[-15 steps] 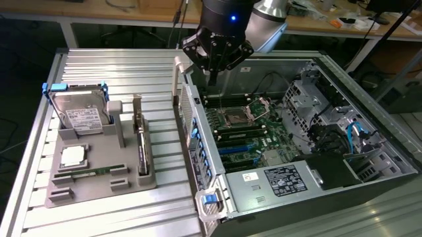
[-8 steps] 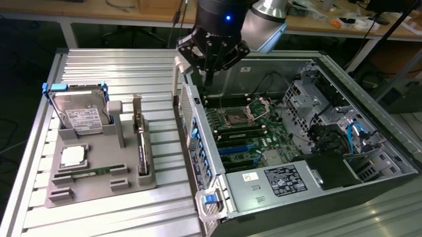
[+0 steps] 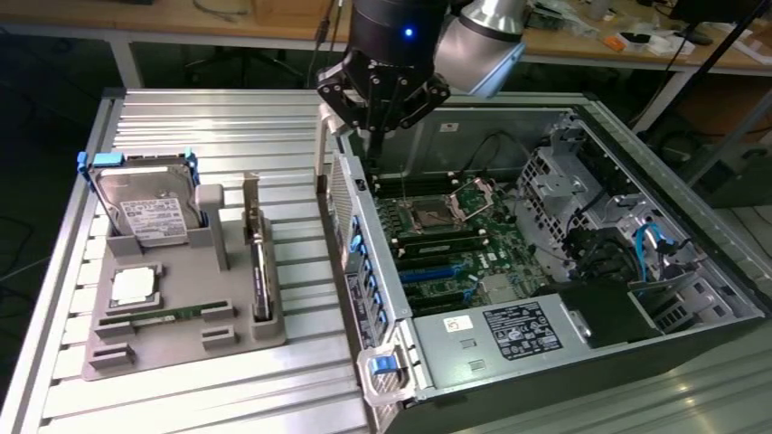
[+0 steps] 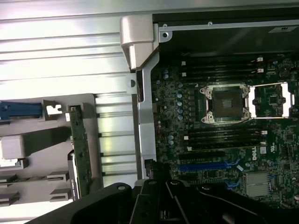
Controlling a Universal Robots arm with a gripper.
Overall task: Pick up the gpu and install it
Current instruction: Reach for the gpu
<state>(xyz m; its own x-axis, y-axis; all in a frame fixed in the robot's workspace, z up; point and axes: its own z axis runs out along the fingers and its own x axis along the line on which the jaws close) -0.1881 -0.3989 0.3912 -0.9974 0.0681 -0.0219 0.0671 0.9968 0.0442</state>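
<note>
The gpu (image 3: 257, 267) stands on its edge in a slot of the grey tray (image 3: 230, 342), on the exterior view's left of the open computer case (image 3: 603, 271). In the wrist view the gpu (image 4: 81, 149) appears as a narrow green board seen edge-on. My gripper (image 3: 376, 136) hangs shut and holds nothing. It is above the case's left wall, at the far end of the motherboard (image 3: 453, 249), well apart from the gpu. The gripper's black body (image 4: 163, 203) shows in the wrist view, above the case wall (image 4: 145, 116).
In the tray lie a silver hard drive (image 3: 151, 212), a CPU (image 3: 133, 287) and a RAM stick (image 3: 169, 315). The motherboard has an open CPU socket (image 4: 226, 102) and blue card slots (image 4: 205, 165). Cables and drive cages (image 3: 627, 235) crowd the case's right side.
</note>
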